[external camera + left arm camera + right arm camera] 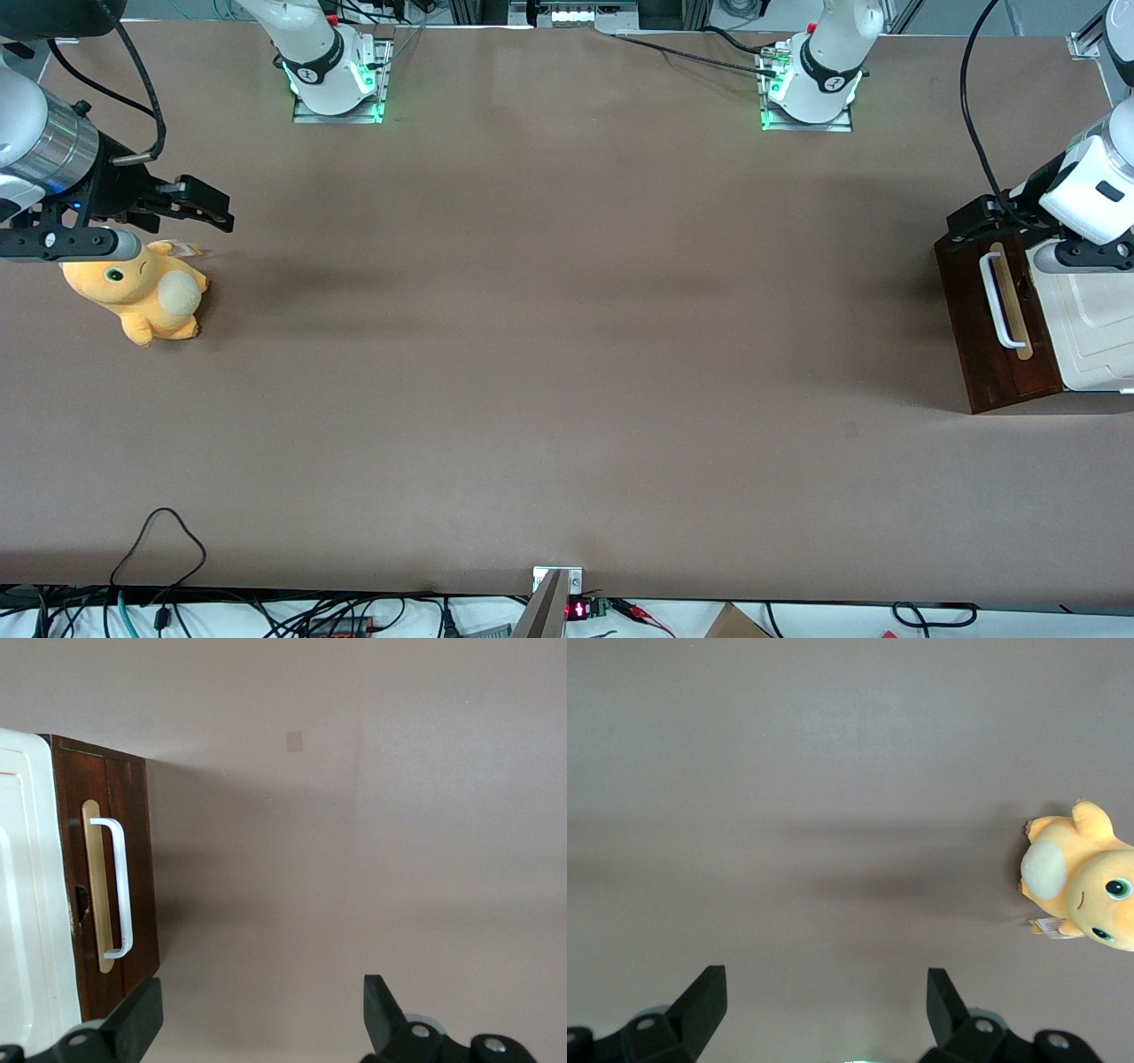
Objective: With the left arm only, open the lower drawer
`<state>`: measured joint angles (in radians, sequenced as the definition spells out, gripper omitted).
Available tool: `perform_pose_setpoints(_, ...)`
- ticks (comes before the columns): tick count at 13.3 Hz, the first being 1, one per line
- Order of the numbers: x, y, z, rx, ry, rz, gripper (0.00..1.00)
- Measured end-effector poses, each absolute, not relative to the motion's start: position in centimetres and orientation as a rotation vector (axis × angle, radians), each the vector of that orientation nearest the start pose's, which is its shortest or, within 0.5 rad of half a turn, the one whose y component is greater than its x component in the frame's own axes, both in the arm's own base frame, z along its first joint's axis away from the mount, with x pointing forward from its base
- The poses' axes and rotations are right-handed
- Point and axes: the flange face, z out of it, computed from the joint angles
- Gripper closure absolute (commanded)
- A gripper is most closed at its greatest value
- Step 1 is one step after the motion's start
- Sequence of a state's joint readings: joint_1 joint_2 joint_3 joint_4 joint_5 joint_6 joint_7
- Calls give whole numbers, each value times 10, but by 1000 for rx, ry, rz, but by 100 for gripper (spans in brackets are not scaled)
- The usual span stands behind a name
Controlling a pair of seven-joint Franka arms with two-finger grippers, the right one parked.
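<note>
Hovered above the lower drawer, gripper with fingers spread, apparently clear. Best lowered squarely astride the white handle before closing.

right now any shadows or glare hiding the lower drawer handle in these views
Front view: the handle on the lower drawer reads clearly, the left arm's gripper just above it. Left wrist view: the cabinet casts a soft shadow on the table; handle crisp, no glare.
</note>
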<state>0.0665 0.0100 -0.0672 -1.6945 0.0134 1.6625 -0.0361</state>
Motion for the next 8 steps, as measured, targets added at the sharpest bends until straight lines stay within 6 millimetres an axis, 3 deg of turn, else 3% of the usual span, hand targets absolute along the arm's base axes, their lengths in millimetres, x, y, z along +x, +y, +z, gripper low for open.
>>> perform_pose_setpoints(8, 558, -7, 574, -3126, -25, 93, 0)
